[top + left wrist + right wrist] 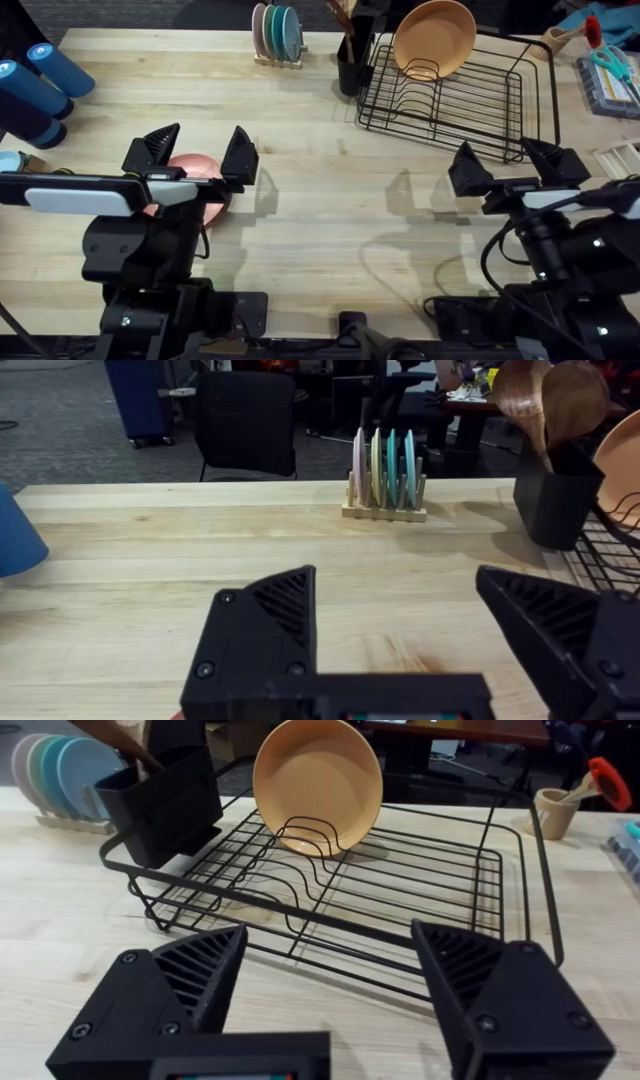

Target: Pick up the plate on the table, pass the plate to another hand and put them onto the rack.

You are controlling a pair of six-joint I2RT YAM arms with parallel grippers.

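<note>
Pink plate (196, 178) lies flat on bench (330, 210), under left gripper (198, 150), jaws spread wide, empty. Right gripper (505, 165) gapes beside wire rack (455, 95). You'd expect glossy, rigid, slippery, breakable: pinch raised rim, firm, no squeeze

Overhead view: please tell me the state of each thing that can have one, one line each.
Pink plate: flat on the table, under the left claw.
Left claw: open, empty.
Right claw: open, empty.
Wire dish rack: holds one orange-tan plate, upright.

Orange-tan plate (433, 38) blocks rack's (455, 100) rear; front slots seemingly free.
</note>
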